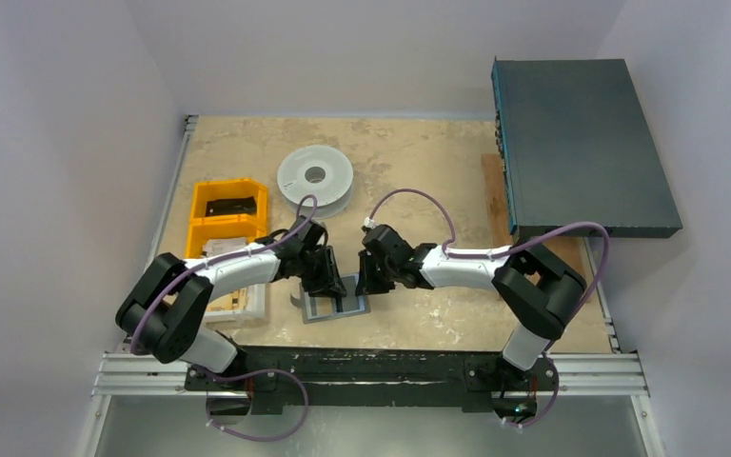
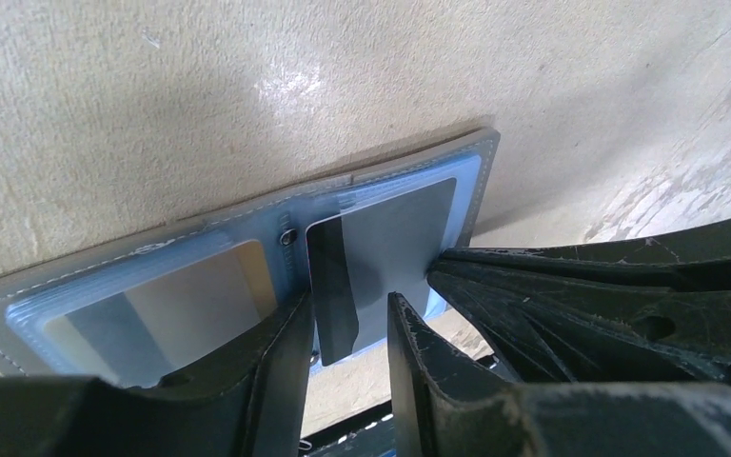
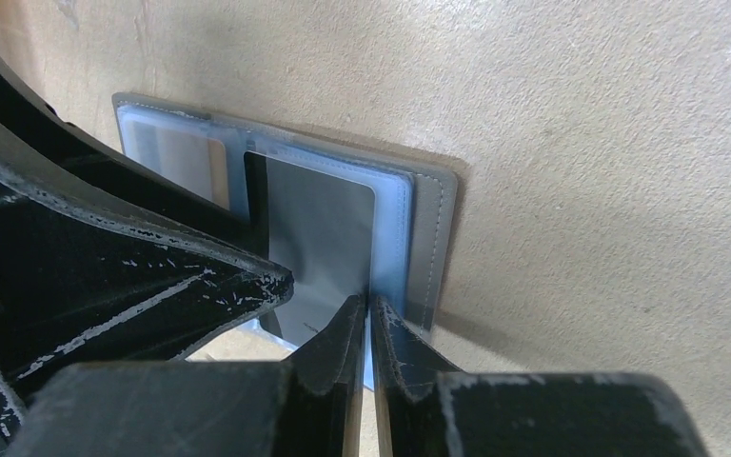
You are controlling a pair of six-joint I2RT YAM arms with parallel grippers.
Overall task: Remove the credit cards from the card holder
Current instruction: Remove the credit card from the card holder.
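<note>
Where the two grippers meet: a mottled tan tabletop (image 1: 419,171), close to its near edge; white walls (image 1: 67,114) shut it in at the left, back and right.
Left gripper (image 2: 347,305): fingers (image 2: 276,381) partly spread, lowered over the card holder (image 2: 247,248), one on each side of a grey card's (image 2: 390,238) black stripe; no pinch visible.
Right gripper (image 3: 365,303): fingertips pressed nearly together, nipping the clear sleeve (image 3: 395,238) at the holder's right edge.
Card holder: open and flat on the table between both grippers; the grey card sits in its right pocket, a second card (image 2: 181,305) in the left.
Farther out: a pale round spool (image 1: 315,175) behind, yellow bins (image 1: 228,214) to the left, a dark box (image 1: 581,143) at the right rear.
Top view only: arms, bins, spool, box.
Wrist views only: sleeve, finger gaps.
</note>
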